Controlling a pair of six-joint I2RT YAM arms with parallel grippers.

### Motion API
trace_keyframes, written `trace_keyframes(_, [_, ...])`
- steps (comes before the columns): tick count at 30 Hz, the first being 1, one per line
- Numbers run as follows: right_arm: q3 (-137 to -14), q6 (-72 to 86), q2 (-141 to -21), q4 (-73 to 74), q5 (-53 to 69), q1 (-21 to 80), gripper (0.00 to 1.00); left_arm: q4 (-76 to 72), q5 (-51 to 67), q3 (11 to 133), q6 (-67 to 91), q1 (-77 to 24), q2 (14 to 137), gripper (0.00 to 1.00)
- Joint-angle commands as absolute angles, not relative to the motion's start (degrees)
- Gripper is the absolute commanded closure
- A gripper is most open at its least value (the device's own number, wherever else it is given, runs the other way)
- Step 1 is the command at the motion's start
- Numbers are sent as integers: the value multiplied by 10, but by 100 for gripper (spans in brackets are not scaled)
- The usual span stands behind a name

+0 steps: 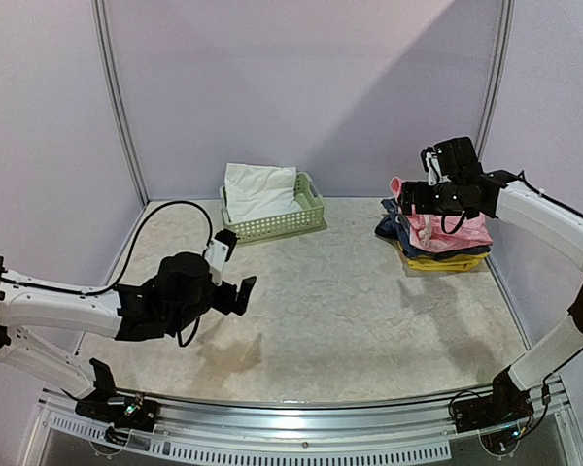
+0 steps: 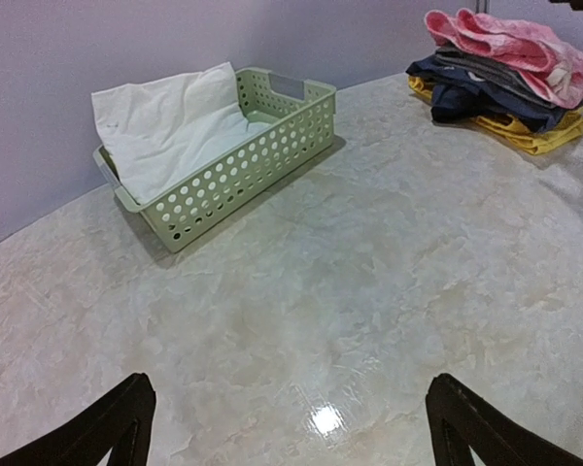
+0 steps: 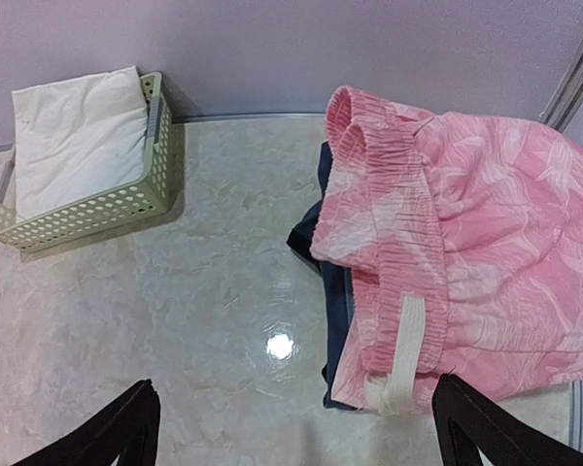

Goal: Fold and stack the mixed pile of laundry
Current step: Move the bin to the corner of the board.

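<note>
The thin pink piece (image 1: 447, 231) lies folded on top of the dark blue and yellow stack at the far right. It also shows in the right wrist view (image 3: 486, 223), with its white drawstring tie (image 3: 405, 349) near the edge. The white piece (image 1: 259, 189) lies in the green basket (image 1: 272, 225), partly draped over the back rim, and shows in the left wrist view (image 2: 170, 131) too. My right gripper (image 1: 410, 200) hovers open and empty at the stack's left edge. My left gripper (image 1: 235, 267) is open and empty above the bare table, near-left of the basket.
The folded dark blue clothes (image 3: 335, 320) and yellow clothes (image 2: 534, 136) lie under the pink piece. The lattice basket (image 2: 253, 175) stands at the back centre near the wall. Purple walls enclose the marble-patterned table (image 1: 350, 311) on three sides.
</note>
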State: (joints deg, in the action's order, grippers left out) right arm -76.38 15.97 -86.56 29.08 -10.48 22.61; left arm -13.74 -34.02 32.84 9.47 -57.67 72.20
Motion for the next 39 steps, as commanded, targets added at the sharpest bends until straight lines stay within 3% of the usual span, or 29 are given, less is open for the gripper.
trace_keyframes(1, [-711,176,-815,232,-83,241,1,-116,-343,327,105,-547,709,0])
trace_keyframes(10, [-637,178,-767,187,-36,256,1,-67,-319,383,122,-495,741,0])
trace_keyframes(23, [-600,169,-745,178,-38,257,1,82,-238,608,115,-393,889,6])
trace_keyframes(32, [-589,172,-735,174,-38,257,1,177,-109,833,74,-273,1054,15])
trace_keyframes(39, [-586,173,-729,170,-31,257,1,284,-9,1076,20,-206,1248,22])
